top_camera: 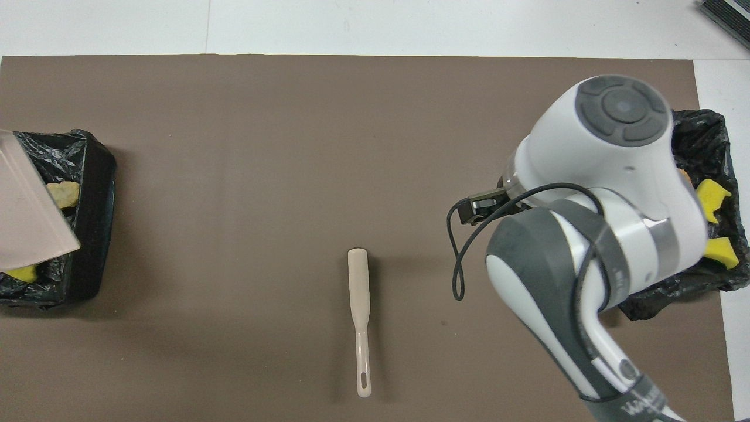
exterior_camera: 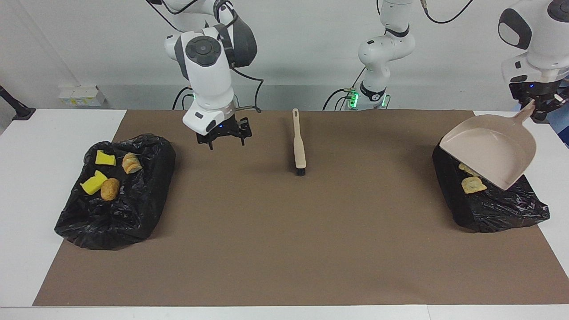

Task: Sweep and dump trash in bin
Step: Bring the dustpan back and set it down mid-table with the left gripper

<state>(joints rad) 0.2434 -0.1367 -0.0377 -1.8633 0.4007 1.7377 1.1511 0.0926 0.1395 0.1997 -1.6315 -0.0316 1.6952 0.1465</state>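
We find the left gripper [exterior_camera: 537, 108] clamped on the dustpan [exterior_camera: 493, 149] handle, tilting the empty pan over the bin [exterior_camera: 489, 200] at the left arm's end, so its load has evidently slid in; scraps of trash [exterior_camera: 472, 184] lie there. The right gripper [exterior_camera: 224, 135], fingers spread and holding nothing, hangs over the mat beside the other bin [exterior_camera: 113, 209], which holds four pieces. The brush [exterior_camera: 299, 144] lies released mid-mat, near the robots.

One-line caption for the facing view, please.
Left gripper holds the empty dustpan tilted over one bin; right gripper, open, hangs above the mat, brush lying free.
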